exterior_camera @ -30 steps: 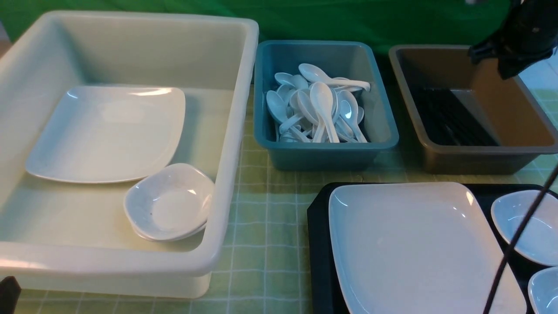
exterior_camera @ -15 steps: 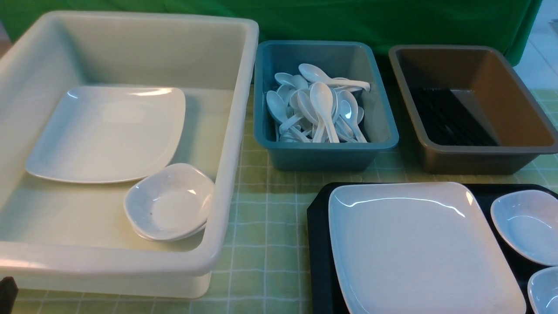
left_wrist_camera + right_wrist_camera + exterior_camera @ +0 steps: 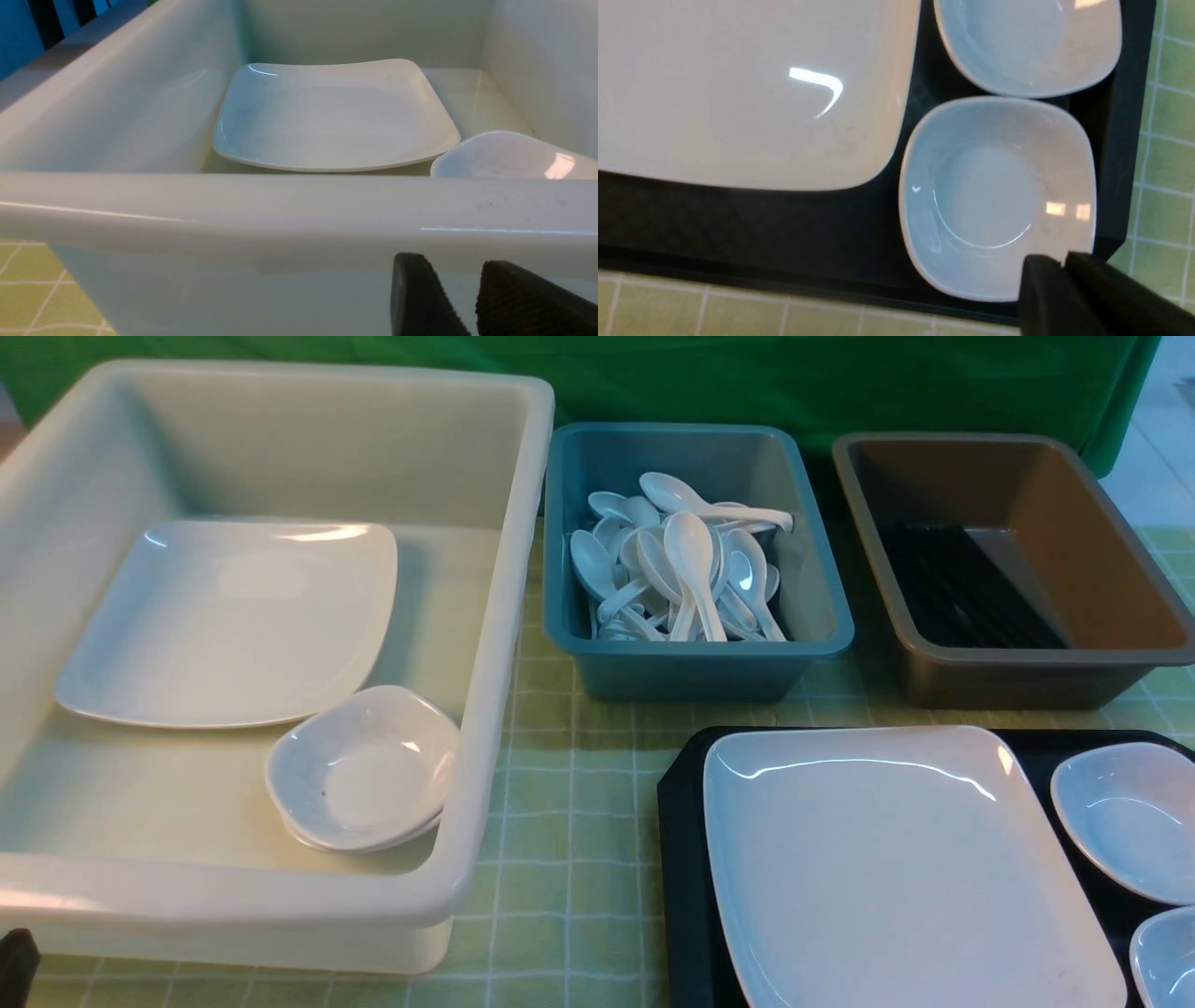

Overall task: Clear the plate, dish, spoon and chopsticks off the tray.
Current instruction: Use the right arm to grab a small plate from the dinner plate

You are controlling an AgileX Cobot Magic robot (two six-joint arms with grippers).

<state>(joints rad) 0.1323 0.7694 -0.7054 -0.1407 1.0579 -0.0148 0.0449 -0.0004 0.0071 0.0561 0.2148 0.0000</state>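
Resting on the tray [image 3: 681, 859], at the near right of the desk [image 3: 569, 803], the plate [image 3: 896, 868] fills the left part; two small dishes sit just beside it on the right, the far dish [image 3: 1125, 821] and the near dish [image 3: 1162, 957]; spoons [image 3: 691, 569] lie heaped in the teal tub [image 3: 700, 649]; black chopsticks [image 3: 962, 588] lie in the brown tub [image 3: 1074, 551]; the white tub [image 3: 504, 616] holds another plate [image 3: 233, 616] and stacked dishes [image 3: 364, 765]; the left claw [image 3: 451, 261], slightly spread and empty, sits low outside that tub's near wall; the right claw [image 3: 1057, 259], all but pressed together and pinching nothing, hangs over the near dish's outer corner.
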